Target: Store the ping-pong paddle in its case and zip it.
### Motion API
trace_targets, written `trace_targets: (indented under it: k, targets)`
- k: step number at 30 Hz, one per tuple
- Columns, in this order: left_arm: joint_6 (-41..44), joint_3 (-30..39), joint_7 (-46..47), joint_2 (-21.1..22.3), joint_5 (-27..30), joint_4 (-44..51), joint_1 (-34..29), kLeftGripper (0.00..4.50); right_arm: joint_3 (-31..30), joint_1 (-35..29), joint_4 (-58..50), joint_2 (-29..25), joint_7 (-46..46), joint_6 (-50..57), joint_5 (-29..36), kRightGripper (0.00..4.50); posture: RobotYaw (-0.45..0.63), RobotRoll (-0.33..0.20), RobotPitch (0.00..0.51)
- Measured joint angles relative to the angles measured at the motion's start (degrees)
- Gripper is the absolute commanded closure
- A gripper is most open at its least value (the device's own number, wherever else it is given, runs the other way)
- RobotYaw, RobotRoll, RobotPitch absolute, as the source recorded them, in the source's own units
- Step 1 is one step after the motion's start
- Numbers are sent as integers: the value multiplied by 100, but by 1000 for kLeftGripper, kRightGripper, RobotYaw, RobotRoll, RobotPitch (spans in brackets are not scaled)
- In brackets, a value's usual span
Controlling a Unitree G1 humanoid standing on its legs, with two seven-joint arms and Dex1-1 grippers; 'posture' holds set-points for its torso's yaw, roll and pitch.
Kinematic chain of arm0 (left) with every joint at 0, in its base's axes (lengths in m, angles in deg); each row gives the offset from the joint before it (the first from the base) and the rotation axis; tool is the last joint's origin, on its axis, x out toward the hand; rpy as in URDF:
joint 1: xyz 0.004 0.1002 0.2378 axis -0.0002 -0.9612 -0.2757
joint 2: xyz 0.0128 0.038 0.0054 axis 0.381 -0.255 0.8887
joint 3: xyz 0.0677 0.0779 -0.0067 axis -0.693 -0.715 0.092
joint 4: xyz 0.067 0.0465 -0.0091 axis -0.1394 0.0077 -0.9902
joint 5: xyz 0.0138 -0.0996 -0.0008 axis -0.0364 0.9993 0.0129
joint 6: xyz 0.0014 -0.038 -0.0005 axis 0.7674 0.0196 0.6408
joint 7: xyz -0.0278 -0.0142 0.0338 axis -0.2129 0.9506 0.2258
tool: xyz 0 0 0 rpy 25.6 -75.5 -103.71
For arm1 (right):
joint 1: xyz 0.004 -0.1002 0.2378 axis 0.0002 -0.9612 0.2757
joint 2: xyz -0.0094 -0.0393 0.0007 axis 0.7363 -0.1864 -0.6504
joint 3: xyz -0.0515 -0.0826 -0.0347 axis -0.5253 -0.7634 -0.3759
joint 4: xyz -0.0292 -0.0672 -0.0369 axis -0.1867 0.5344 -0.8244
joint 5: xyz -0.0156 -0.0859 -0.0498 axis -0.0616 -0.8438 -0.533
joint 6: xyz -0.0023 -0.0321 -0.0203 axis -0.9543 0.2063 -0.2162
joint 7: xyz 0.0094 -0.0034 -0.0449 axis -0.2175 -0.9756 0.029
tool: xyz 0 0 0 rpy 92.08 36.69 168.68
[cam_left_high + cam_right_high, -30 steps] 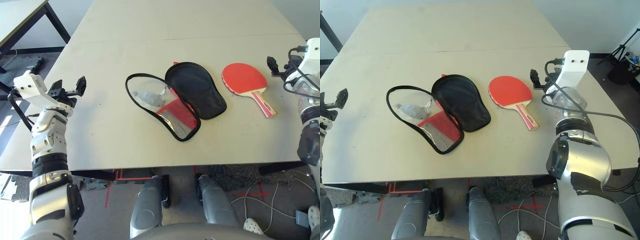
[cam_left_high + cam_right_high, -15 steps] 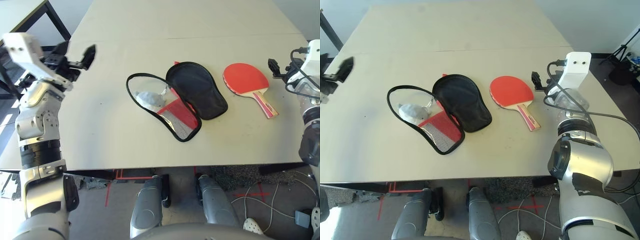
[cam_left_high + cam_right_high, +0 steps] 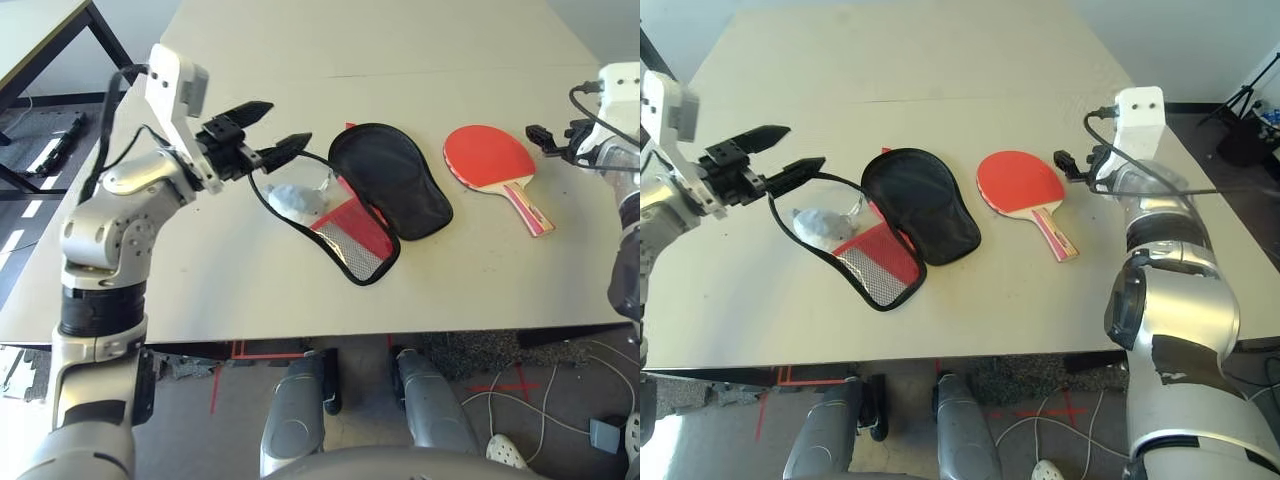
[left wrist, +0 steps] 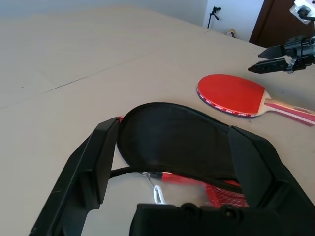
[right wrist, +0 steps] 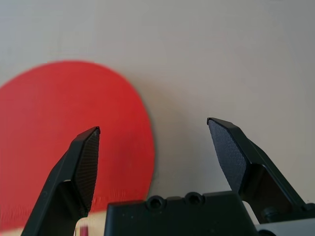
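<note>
The case (image 3: 390,180) lies unzipped and spread open mid-table, black lining up, with its black-piped half and red mesh pocket (image 3: 348,226) toward me. A small grey-blue pouch (image 3: 296,199) rests inside that half. The ping-pong paddle (image 3: 489,157) lies red face up to the case's right, handle (image 3: 527,209) toward the front edge. My left gripper (image 3: 289,121) hovers open high above the case's left rim, pointing at the lining (image 4: 172,142). Open as well, my right gripper (image 3: 1065,161) hangs over the paddle's far right edge (image 5: 64,142), touching nothing.
The pale table (image 3: 200,260) has a seam running across behind the case. A second table (image 3: 40,30) stands at the far left. Cables lie on the floor (image 3: 530,400) under the front right corner.
My left arm has swung up from the table's left edge and in toward the case's left rim. The right gripper has turned slightly over the paddle's edge. Case and paddle have not moved.
</note>
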Motion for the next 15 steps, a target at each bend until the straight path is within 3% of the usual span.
trace_targets:
  k: [8, 15]
  targets:
    - [-1, -110, -45, -60, -117, -20, 0, 0, -924, -5, -1209, -255, -1222, 1482, -417, 13, 51, 0, 211]
    - [-68, -189, -99, -103, -243, -38, -35, 0, -1347, 136, -1200, -256, -1579, 2618, -654, 13, 74, 0, 220]
